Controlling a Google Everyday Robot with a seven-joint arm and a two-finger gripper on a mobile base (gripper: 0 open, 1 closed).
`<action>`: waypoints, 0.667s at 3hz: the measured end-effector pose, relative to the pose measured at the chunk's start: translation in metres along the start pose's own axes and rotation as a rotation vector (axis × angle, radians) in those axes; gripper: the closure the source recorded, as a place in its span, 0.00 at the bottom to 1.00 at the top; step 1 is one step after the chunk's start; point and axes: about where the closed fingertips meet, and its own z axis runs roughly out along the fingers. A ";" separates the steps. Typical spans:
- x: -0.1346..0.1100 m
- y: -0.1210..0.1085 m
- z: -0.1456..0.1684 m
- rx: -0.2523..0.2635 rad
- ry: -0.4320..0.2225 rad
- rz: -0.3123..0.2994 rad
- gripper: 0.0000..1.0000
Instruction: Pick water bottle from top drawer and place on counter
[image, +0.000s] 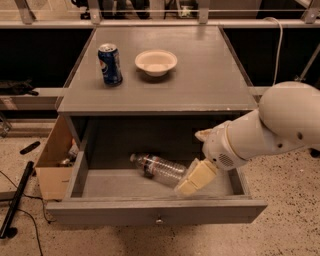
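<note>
A single view covers the scene, taken from in front of the cabinet and above it, looking down and toward the back. It stands fairly near. The counter (200, 85) fills the upper middle of the view, with its back edge close to the top, its front edge across the middle, and all corners but the front right showing. Below the front edge the camera looks straight into the open top drawer (100, 214), whose front panel lies near the bottom. The arm (265, 132) enters from the right, perhaps from close beside the camera's own mount. The gripper (192, 181) sits below the counter's front right corner, inside the drawer.
</note>
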 end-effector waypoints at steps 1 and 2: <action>0.002 -0.016 0.036 0.022 -0.027 0.010 0.00; 0.010 -0.024 0.071 0.043 -0.028 0.034 0.00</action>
